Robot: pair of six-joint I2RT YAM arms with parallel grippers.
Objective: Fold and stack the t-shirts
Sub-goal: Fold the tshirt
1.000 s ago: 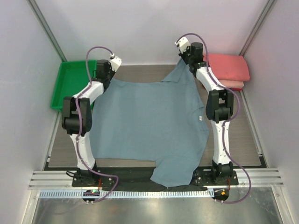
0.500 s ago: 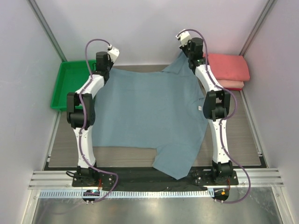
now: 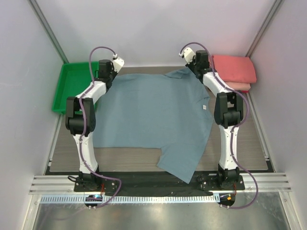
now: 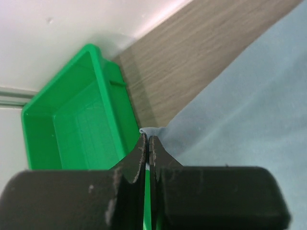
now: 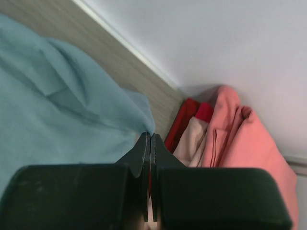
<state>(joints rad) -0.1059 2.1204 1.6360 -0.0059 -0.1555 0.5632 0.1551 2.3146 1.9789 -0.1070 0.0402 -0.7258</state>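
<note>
A dusty blue-grey t-shirt [image 3: 153, 115] lies spread across the table, one sleeve hanging toward the near edge. My left gripper [image 3: 106, 76] is shut on its far left corner, seen pinched at the fingertips in the left wrist view [image 4: 147, 136]. My right gripper [image 3: 195, 68] is shut on its far right corner, seen in the right wrist view [image 5: 150, 135]. A small white label [image 3: 205, 107] shows near the shirt's right edge. Folded coral-pink t-shirts [image 3: 234, 71] are stacked at the far right, also in the right wrist view [image 5: 235, 139].
A green plastic tray [image 3: 72, 86] stands at the far left, close beside the left gripper, and shows in the left wrist view [image 4: 72, 124]. White walls close in the back and both sides. The wooden table [image 3: 249, 139] shows bare right of the shirt.
The right gripper has lowered the shirt's far right corner a little, while the left has barely moved. The cloth now lies flatter, and the hanging sleeve has drawn back slightly, its tip still over the front rail.
</note>
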